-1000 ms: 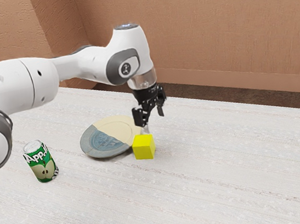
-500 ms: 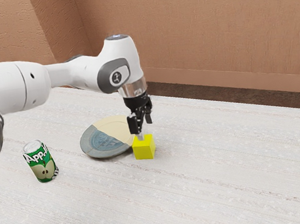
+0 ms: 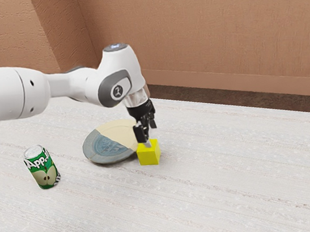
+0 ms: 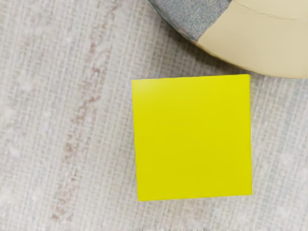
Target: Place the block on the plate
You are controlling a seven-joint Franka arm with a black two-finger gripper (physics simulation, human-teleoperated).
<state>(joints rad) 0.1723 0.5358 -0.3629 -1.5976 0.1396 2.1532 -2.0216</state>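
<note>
Block [image 3: 148,155] yellow; plate [image 3: 103,148] blue-grey and cream; claw [image 3: 147,134] black; can [image 3: 43,168] green, fruit-printed.

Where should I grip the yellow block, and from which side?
Come from straight above and close mid-height on two opposite upright faces of the yellow block: it sits flat and square-topped. The pair not facing the plate looks safer, as its rim lies close.

Yellow block [image 4: 193,138] on pale table [image 4: 62,120], just beside grey-and-cream plate's rim [image 4: 255,45].
</note>
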